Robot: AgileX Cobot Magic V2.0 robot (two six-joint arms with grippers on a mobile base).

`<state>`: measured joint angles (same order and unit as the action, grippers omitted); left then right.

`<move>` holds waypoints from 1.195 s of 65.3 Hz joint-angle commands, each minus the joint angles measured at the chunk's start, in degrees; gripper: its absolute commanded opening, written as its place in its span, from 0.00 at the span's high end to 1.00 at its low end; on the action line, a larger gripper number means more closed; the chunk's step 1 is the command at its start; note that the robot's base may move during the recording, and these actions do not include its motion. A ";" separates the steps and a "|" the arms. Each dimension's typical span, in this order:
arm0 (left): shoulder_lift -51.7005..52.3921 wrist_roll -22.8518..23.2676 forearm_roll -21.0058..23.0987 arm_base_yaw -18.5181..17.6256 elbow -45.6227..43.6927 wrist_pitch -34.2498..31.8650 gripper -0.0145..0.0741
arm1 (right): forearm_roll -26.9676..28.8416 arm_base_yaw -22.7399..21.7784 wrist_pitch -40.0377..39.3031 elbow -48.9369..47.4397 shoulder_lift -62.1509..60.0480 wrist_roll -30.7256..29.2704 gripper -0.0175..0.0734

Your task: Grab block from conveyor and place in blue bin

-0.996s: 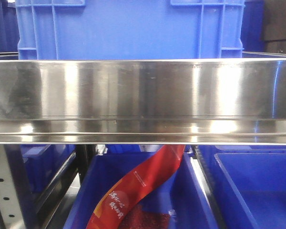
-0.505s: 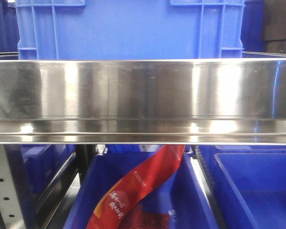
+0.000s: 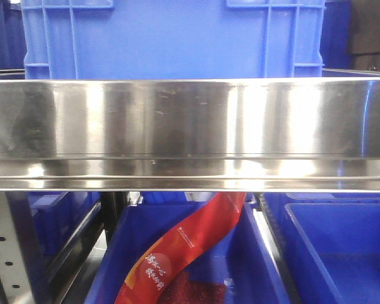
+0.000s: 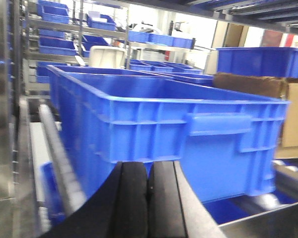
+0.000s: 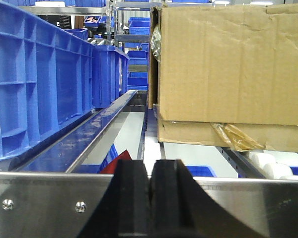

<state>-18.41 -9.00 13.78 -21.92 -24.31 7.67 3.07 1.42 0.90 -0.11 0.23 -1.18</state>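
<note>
blue bin (image 4: pixel 188 134) fills the left wrist view, a large ribbed plastic crate with a moulded handle on its near end, standing on rollers beside a steel rail. neither the block nor the conveyor belt can be made out in any view, so i cannot tell where they are. left gripper (image 4: pixel 148 198) sits low in its own view, its two black pads pressed together with nothing between them. right gripper (image 5: pixel 149 198) looks the same in the right wrist view: pads closed against each other, holding nothing, just in front of a bright steel edge (image 5: pixel 39 198) with two screws. beyond it a cardboard box (image 5: pixel 228 64) rests on white rollers to the right, with blue crates (image 5: pixel 39 79) lined up on the left. from the front, a wide stainless shelf edge (image 3: pixel 190 133) spans the frame, a blue crate standing above it, and below it a red packet (image 3: pixel 183 247) leans in a lower blue tub (image 3: pixel 253 266).
</note>
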 commanded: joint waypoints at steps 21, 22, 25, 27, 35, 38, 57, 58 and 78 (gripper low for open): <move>17.17 8.50 -18.06 15.81 19.74 -4.01 0.96 | -0.33 -0.28 -1.33 0.11 -0.23 0.17 0.98; 17.88 8.47 -18.06 16.05 20.00 -4.01 0.96 | -0.33 -0.28 -1.33 0.11 -0.23 0.17 0.98; 18.41 8.52 -18.06 17.60 21.44 -4.01 0.96 | -0.33 -0.28 -1.33 0.11 -0.23 0.17 0.98; 18.41 8.52 -17.89 18.39 22.59 -4.49 0.96 | -0.33 -0.28 -1.33 0.11 -0.23 0.17 0.98; 18.41 8.52 -15.34 21.37 24.31 -8.94 0.96 | -0.33 -0.28 -1.33 0.11 -0.23 0.17 0.98; 18.41 8.52 -15.16 22.03 24.31 -7.67 0.96 | -0.33 -0.28 -1.33 0.11 -0.23 0.17 0.98; 18.41 8.52 -15.16 22.18 24.31 -8.66 0.96 | -0.33 -0.28 -1.33 0.11 -0.23 0.17 0.98; 18.41 8.52 -15.16 22.18 24.31 -8.66 0.96 | -0.33 -0.28 -1.33 0.11 -0.23 0.17 0.98; 18.41 8.52 -15.16 22.18 24.31 -8.66 0.96 | -0.33 -0.28 -1.33 0.11 -0.23 0.17 0.98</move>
<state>-0.32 -0.81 -1.77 0.14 0.13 0.00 3.07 1.42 0.90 0.00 0.23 -1.07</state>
